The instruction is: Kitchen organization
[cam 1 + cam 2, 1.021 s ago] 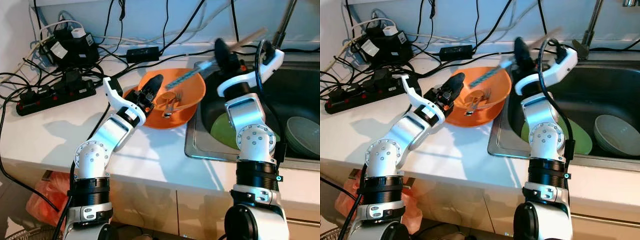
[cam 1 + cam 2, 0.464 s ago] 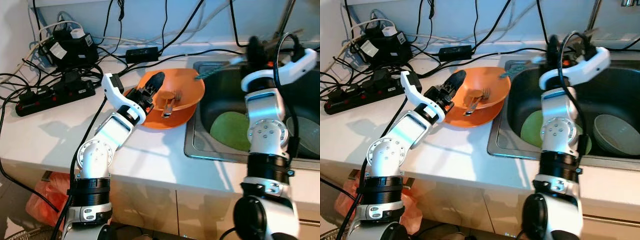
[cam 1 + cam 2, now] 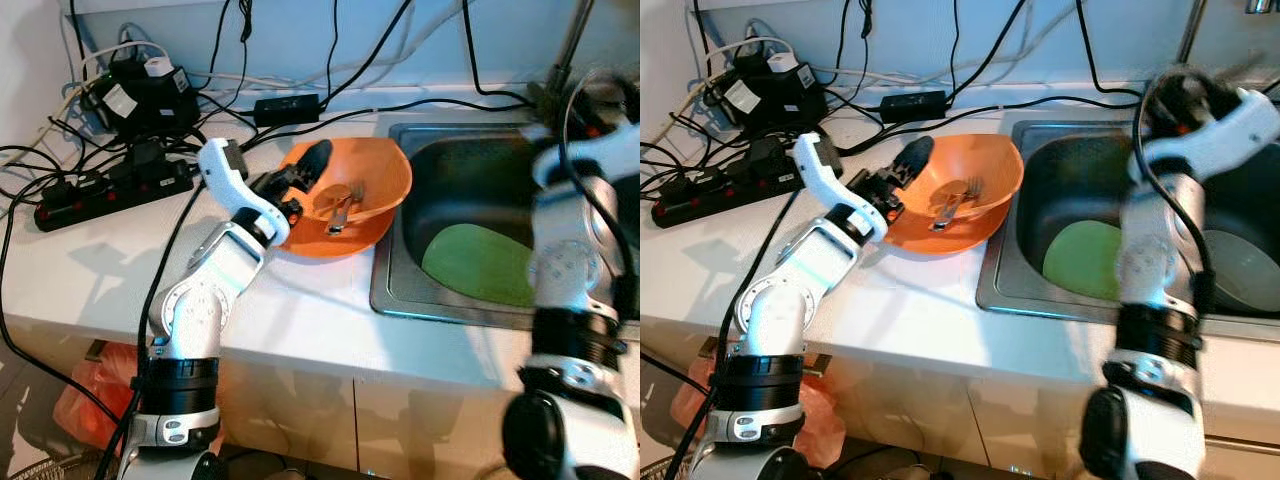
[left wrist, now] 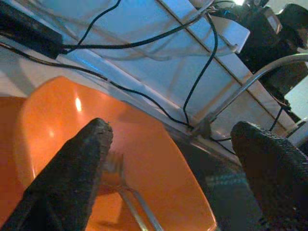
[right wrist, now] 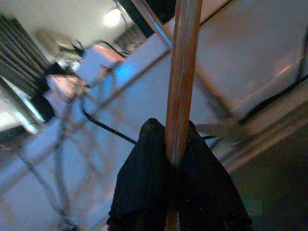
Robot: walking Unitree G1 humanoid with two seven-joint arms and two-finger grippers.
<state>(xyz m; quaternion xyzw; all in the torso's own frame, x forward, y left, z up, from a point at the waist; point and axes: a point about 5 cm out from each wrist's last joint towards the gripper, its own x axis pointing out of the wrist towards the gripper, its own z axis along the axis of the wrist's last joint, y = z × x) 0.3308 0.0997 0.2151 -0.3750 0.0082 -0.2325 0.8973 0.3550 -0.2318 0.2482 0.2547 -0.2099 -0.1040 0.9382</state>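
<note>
at the desk's edge beside the sink [image 3: 400, 240], the orange bowl [image 3: 385, 175] holds a fork [image 3: 958, 195]; the left gripper [image 4: 173, 159], spread wide, hovers over its rim. over the sink, the right gripper [image 5: 175, 144] pinches a wooden handle [image 5: 183, 72].

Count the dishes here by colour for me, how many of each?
Orange dishes, on the counter: 2 (a bowl, and a second dish under it)
Green plate, in the sink: 1
Pale grey bowl, in the sink: 1
Total: 4
</note>
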